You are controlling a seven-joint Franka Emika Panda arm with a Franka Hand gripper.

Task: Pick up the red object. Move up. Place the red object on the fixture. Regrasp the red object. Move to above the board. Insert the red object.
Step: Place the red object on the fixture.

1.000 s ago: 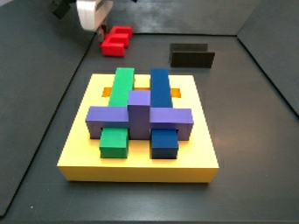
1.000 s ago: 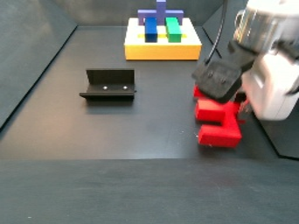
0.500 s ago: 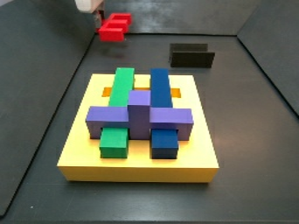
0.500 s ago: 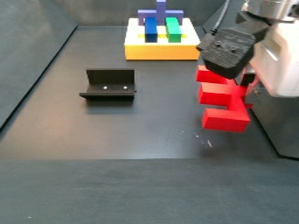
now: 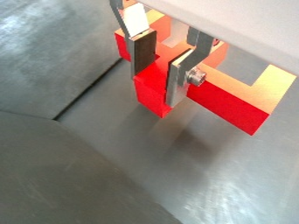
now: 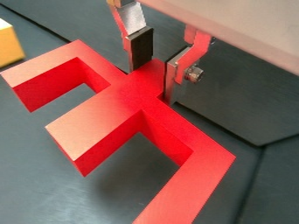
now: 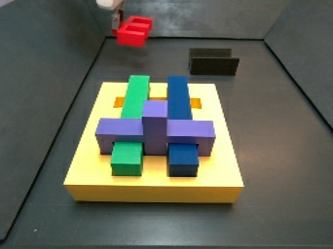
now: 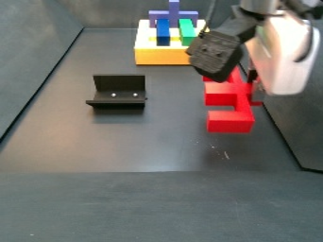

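My gripper [image 5: 163, 74] is shut on the central stem of the red object [image 5: 228, 103], a silver finger [image 6: 140, 45] on each side of it. In both wrist views the red object [image 6: 111, 118] spreads out below the fingers, crossbar and legs showing. In a side view the red object [image 8: 231, 102] hangs above the dark floor under the gripper [image 8: 225, 76], to the right of the fixture [image 8: 117, 92]. The board [image 7: 156, 177] lies near the front in a side view, with the red object [image 7: 131, 30] and the fixture [image 7: 215, 63] behind it.
Green, blue and purple blocks [image 7: 154, 124] stand on the yellow board. Dark side walls [image 8: 38, 76] enclose the floor. The white arm body [image 8: 288, 52] fills the right edge of a side view, close to the right wall.
The gripper has risen with the red object, which now hangs off the floor. In a side view it has also shifted a little toward the fixture's side.
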